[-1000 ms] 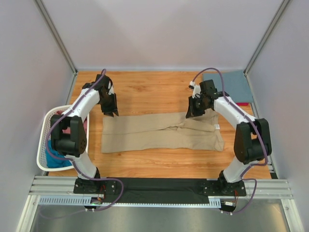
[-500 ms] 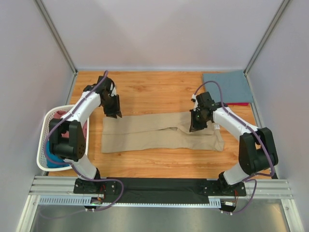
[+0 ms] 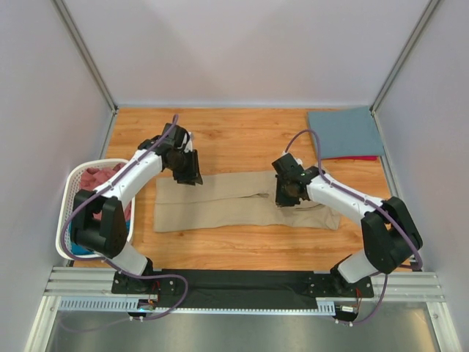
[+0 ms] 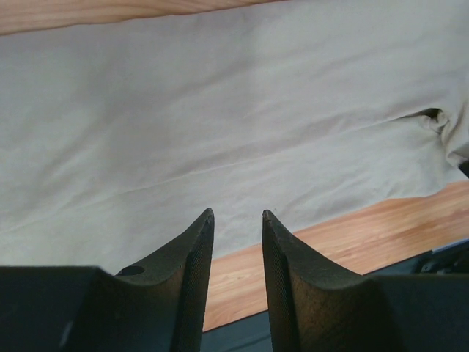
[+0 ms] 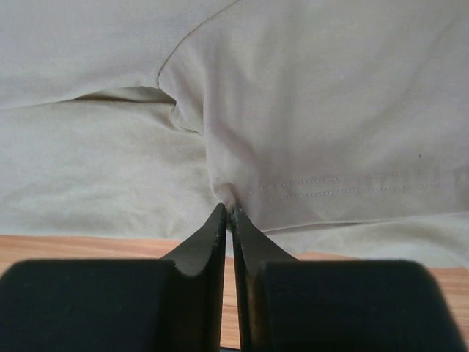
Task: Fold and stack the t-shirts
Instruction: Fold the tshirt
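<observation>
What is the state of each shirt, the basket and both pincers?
tan t-shirt: folded into a long strip, flat on the table.
left pincer: open, empty, over the tan t-shirt.
right pincer: shut on the tan t-shirt's cloth.
slate blue t-shirt: folded, on top of the red t-shirt.
red t-shirt: mostly covered, one edge shows.
laundry basket: upright, holds pink cloth.

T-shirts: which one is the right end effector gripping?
The tan t-shirt, spread flat mid-table: the right end effector pinches its cloth. The slate blue t-shirt lies folded at the far right corner; the pink t-shirt sits in the basket.
</observation>
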Robot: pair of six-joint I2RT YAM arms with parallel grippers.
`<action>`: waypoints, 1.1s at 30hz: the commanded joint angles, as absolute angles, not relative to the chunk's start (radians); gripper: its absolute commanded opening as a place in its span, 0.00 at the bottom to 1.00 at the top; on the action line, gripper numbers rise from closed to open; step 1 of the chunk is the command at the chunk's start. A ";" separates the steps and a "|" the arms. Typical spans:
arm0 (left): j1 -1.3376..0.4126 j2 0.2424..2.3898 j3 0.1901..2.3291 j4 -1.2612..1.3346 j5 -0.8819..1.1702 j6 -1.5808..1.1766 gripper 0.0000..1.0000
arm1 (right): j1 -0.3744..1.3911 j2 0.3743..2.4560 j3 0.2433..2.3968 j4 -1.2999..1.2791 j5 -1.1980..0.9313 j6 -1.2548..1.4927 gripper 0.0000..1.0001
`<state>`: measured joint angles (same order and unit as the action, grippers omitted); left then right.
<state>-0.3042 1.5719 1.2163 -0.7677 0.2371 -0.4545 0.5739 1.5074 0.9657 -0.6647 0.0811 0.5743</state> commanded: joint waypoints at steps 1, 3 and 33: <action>-0.346 1.529 1.194 -0.694 0.284 -0.509 0.40 | 0.598 1.470 0.973 -0.656 0.199 0.725 0.13; -0.379 1.522 1.178 -0.640 0.299 -0.517 0.41 | 0.595 1.448 0.989 -0.676 0.227 0.735 0.23; -0.937 1.985 1.377 -0.141 0.218 -0.928 0.46 | 0.046 1.417 0.856 -0.664 0.153 0.670 0.31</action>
<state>-0.9329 1.9839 1.3193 -0.1707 0.2405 -0.9058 0.0566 1.4017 0.8650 -0.7132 0.1638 0.6724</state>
